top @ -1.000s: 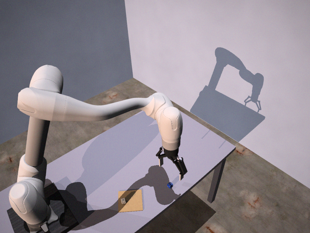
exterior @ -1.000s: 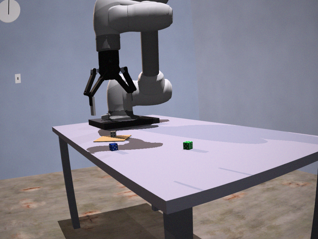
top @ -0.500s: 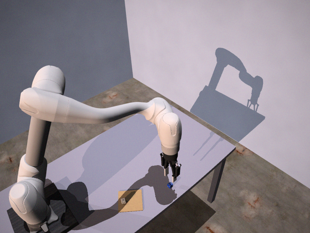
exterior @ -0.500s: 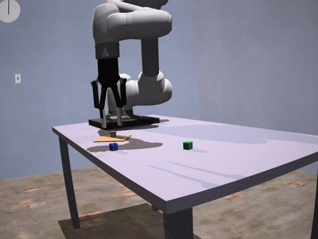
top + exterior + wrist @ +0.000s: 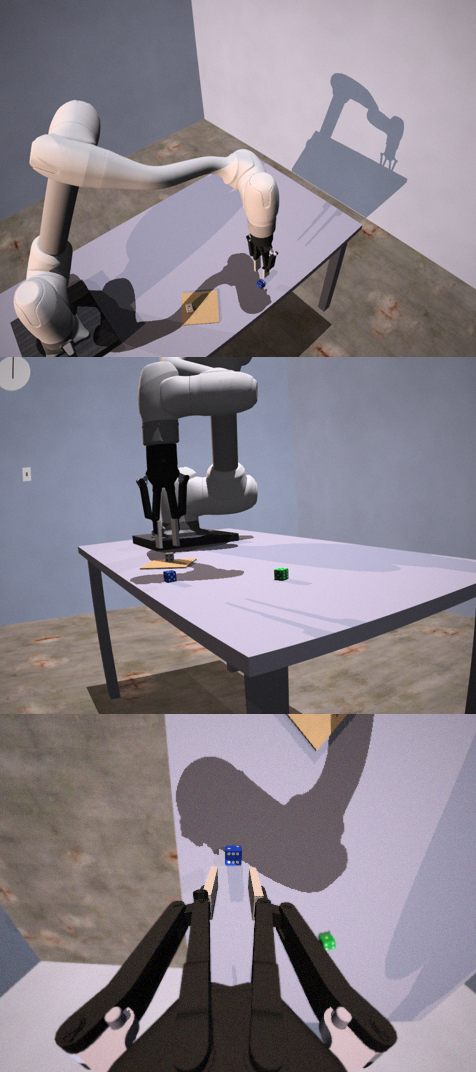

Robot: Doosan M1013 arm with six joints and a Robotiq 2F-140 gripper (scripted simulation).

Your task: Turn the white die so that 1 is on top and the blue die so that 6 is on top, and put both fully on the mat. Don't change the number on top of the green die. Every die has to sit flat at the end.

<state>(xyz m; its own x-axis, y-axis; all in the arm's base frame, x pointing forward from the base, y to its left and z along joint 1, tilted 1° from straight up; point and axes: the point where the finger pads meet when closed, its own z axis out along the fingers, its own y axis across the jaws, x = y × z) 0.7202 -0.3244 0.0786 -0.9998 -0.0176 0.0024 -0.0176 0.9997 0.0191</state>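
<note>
Table (image 5: 346, 602): lavender top, dark legs, standing on a mottled floor.

Arm (image 5: 154, 172): white, six joints, reaching out over the table from a black base plate (image 5: 226, 534) at the table's corner.

Gripper (image 5: 167, 543): black linkage, pointing straight down, fingers drawn narrow with a small gap between the pads, nothing held; it hangs above the blue die, well off the table top.

Mat (image 5: 205, 311): tan square, flat on the table near the front edge.

White die (image 5: 188, 307): flat on the mat, near the middle of one edge.

Blue die (image 5: 260, 284): flat on the bare table, beside the mat, off it.

Green die (image 5: 281, 574): flat on the table, well apart from the mat.
</note>
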